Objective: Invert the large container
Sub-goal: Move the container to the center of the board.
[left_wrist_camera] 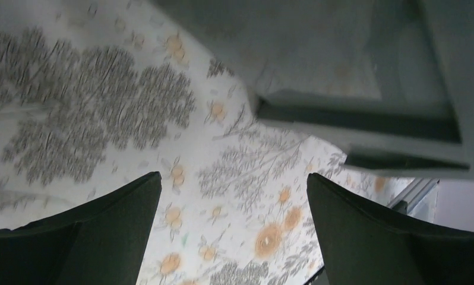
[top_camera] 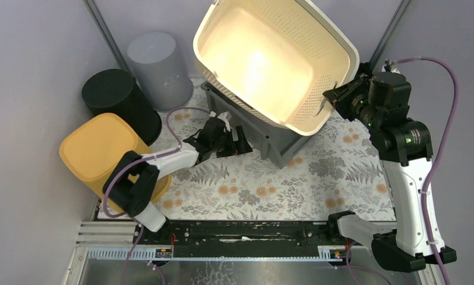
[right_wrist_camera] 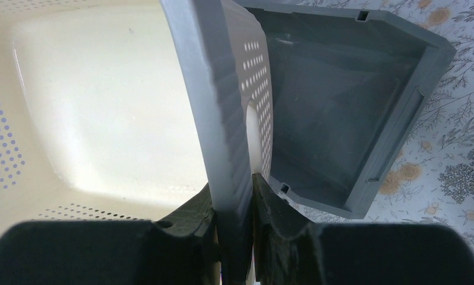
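A: Where is the large container [top_camera: 270, 59] right now?

B: Off the desk [top_camera: 353, 178], raised at the far side and tipped so its open mouth faces the top camera. Its lower edge hangs over the grey crate [top_camera: 276, 145], which sits on the desk beneath it. I cannot tell whether the two touch.

A: What has hold of it?

B: The right pincer [top_camera: 335, 98]. It is clamped narrow on the perforated side wall at the rim, one finger inside and one outside. The left pincer [top_camera: 226, 133] is spread wide and holds nothing. It sits low over the flowered desk, just beside the crate's near corner.

A: How do you reckon it handles?

B: It looks like thin cream plastic full of small holes, so I'd judge it light for its bulk. It seems stiff enough to keep its shape, but a wall that thin probably flexes under a one-sided pinch. Smooth plastic may also slip or swing between the fingers as it rolls over.

A: So is the rim the right place to take it?

B: I think so. The rim is likely the stiffest part, and a hold there lets the wrist roll the mouth downward. The main risk is the big body swinging into the crate. It should clear the crate first, or the left pincer could take the opposite rim to steady it.
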Controlling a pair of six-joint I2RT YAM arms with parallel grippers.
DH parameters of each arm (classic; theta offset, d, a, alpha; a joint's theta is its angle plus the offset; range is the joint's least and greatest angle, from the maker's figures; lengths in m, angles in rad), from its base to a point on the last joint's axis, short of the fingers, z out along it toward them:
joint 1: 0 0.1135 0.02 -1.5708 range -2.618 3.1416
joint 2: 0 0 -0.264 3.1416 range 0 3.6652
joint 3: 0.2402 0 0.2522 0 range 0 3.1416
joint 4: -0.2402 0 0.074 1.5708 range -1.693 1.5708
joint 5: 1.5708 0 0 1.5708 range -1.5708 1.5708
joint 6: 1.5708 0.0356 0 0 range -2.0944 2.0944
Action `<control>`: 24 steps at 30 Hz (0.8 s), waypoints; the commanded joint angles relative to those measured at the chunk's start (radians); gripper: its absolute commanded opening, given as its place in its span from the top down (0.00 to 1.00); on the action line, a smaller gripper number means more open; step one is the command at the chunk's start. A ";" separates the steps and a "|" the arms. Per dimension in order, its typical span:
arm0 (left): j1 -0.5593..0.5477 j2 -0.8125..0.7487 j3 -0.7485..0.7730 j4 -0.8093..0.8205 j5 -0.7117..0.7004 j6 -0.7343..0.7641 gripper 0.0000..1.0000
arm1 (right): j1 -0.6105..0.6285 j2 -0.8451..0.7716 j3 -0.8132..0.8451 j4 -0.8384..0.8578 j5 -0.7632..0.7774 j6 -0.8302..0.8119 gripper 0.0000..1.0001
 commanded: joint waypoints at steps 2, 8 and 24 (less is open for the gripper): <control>0.006 0.129 0.147 0.106 -0.021 0.031 0.00 | -0.005 -0.073 0.001 0.247 -0.074 0.064 1.00; 0.005 0.309 0.337 0.120 0.025 0.056 0.00 | -0.004 -0.112 -0.018 0.226 -0.055 0.034 1.00; 0.011 0.744 0.966 0.168 0.239 0.118 0.00 | -0.004 -0.175 -0.045 0.170 -0.047 0.003 1.00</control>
